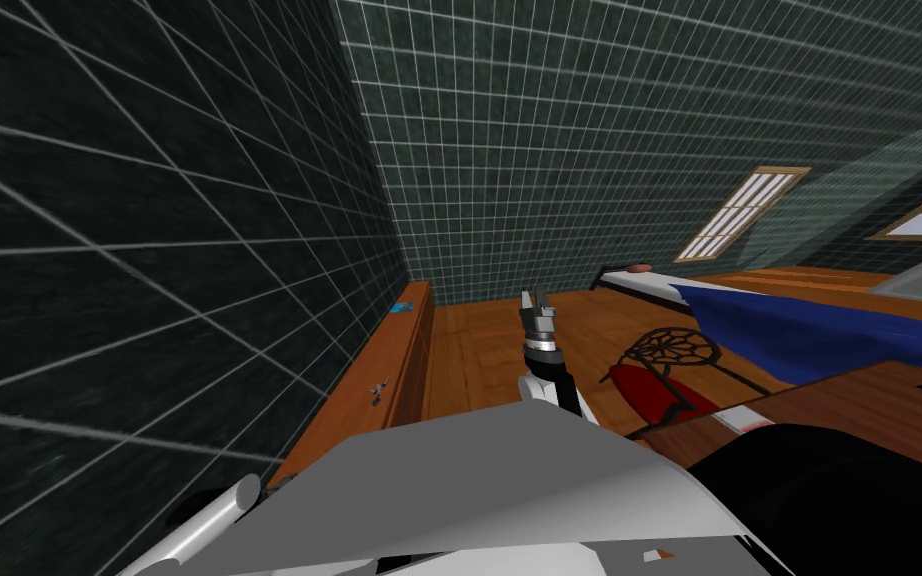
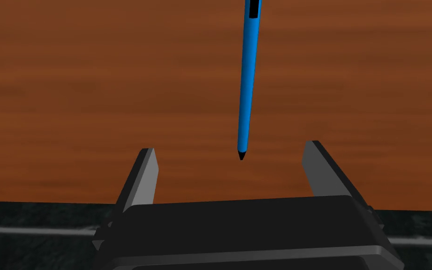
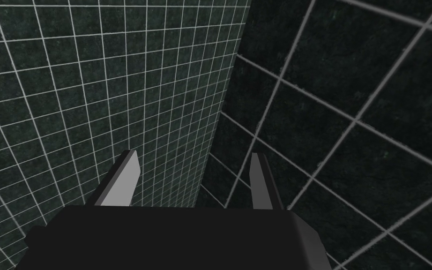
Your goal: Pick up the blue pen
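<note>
Left gripper (image 2: 229, 147) sits low over a brown wooden surface (image 2: 93, 93), fingers spread wide, nothing between the pads. We see the blue pen (image 2: 249, 84) lying flat on that wood. Its dark tip lies between the two fingertips, slightly off centre, touching neither, and its barrel runs straight away from the gripper. Under the gripper body the wood ends at dark tiles with pale grout. Right gripper (image 3: 194, 157) is raised in front of the chest (image 1: 537, 298), fingers apart, empty. Head view: long wooden counter (image 1: 389, 350) along the dark green tiled wall (image 1: 149, 250), a small light-blue item (image 1: 401, 308) near its far end, too small to identify. Further off are the wooden floor (image 1: 489, 350), a chair (image 1: 674, 365) with a web-pattern back, a bed (image 1: 649, 285) with a blue blanket (image 1: 819, 335), and two windows (image 1: 739, 215).
</note>
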Tool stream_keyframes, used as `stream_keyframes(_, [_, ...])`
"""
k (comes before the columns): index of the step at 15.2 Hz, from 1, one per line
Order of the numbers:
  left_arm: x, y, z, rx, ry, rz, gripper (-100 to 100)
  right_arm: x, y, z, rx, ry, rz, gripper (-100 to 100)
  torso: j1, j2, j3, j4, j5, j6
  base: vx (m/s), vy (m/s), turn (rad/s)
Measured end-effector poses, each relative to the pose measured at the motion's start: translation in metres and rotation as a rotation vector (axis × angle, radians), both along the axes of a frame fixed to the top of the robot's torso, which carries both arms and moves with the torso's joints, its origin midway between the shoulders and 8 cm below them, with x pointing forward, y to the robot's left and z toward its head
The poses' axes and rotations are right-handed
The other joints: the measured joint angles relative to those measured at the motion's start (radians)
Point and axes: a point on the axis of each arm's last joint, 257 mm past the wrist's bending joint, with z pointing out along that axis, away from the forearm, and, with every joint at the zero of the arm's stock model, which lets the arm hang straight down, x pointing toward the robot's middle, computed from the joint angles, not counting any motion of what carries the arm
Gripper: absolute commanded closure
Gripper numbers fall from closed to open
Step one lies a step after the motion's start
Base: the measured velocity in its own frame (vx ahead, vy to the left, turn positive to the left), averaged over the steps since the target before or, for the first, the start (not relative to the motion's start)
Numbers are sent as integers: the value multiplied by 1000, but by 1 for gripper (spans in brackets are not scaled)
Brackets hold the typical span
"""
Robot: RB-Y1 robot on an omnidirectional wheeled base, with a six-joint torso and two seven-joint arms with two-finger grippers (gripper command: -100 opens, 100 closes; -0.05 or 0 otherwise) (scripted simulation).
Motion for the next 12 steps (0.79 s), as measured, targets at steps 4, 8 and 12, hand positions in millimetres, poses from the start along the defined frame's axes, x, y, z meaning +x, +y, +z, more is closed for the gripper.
stream_keyframes(4, [-20,0,-3,-37,39,34,-100,0,0,0,0,0,0,0,1,0,0,0,0,1,-17,23,-196])
stream_keyframes(8, [-38,-7,-4,-80,81,59,-100,0,0,0,0,0,0,0,1,0,0,0,0,0,-21,32,-87])
stream_keyframes(12, [-35,-24,-20,-80,81,72,-100,0,0,0,0,0,0,0,5,3,2,1,1,0,-55,87,-68])
